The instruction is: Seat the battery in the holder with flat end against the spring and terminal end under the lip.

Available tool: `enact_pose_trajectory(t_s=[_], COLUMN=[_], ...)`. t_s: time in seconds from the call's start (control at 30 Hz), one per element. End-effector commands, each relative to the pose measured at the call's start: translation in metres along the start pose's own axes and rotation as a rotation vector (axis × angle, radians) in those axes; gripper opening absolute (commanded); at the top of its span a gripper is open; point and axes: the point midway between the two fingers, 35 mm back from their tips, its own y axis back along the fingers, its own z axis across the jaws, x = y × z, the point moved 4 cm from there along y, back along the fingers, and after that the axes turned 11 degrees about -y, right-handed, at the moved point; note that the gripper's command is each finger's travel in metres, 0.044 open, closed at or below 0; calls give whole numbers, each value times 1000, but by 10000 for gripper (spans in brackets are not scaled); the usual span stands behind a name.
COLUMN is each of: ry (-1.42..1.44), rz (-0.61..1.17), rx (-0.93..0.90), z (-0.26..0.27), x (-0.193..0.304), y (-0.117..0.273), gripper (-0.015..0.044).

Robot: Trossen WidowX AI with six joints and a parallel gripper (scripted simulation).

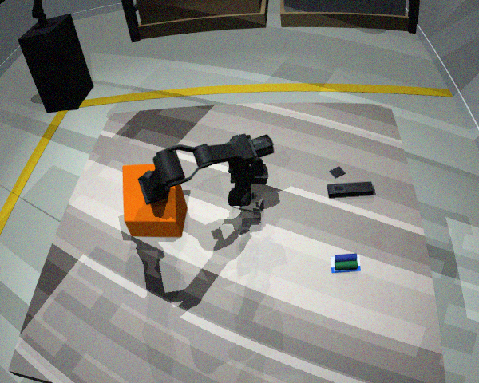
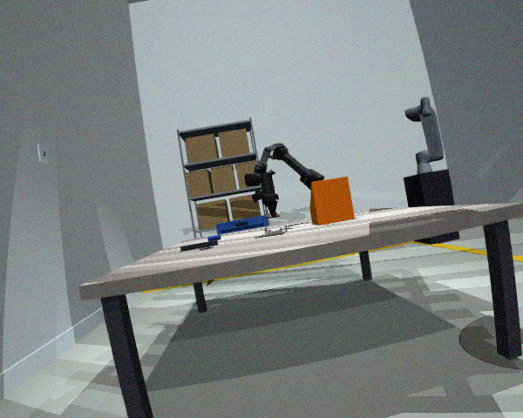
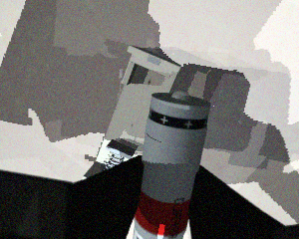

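Note:
My gripper [image 2: 273, 213] [image 3: 167, 169] is shut on the battery [image 3: 175, 141], a grey cylinder with a red band and a black band with plus signs. Its raised terminal end points up the wrist view, and its lower end is out of that view. The pale grey holder [image 1: 253, 204] [image 2: 277, 232] [image 3: 128, 112] lies on the table, partly covered by the battery in the wrist view. A raised end with a dark opening is at its far end, and a dark-and-white striped detail at its near end. In the exterior view the fingertips are above the holder. The seating space is partly hidden.
An orange block [image 1: 138, 210] [image 2: 333, 201] stands by the arm's base. A black bar [image 1: 350, 189] [image 2: 199, 246], a small dark square [image 1: 337, 171] and a tray with blue and green cylinders [image 1: 346, 265] are away to the right in the top view. The exterior view shows a blue object [image 2: 227, 226] behind.

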Motion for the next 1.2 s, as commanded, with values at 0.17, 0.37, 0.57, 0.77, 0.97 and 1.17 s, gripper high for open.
enact_pose_trajectory(t_s=[0.17,0.37,0.57,0.77,0.97,1.17], ry=[-263,-267,-259,-250,-244,-239], rz=[-2,-4,-70,-140,-204,-257], rx=[-1,2,-13,-27,-36,-44], z=[31,31,33,33,31,27], x=[4,4,5,5,7,9], y=[3,3,-10,-22,-32,-38], gripper=[78,78,78,78,78,78])
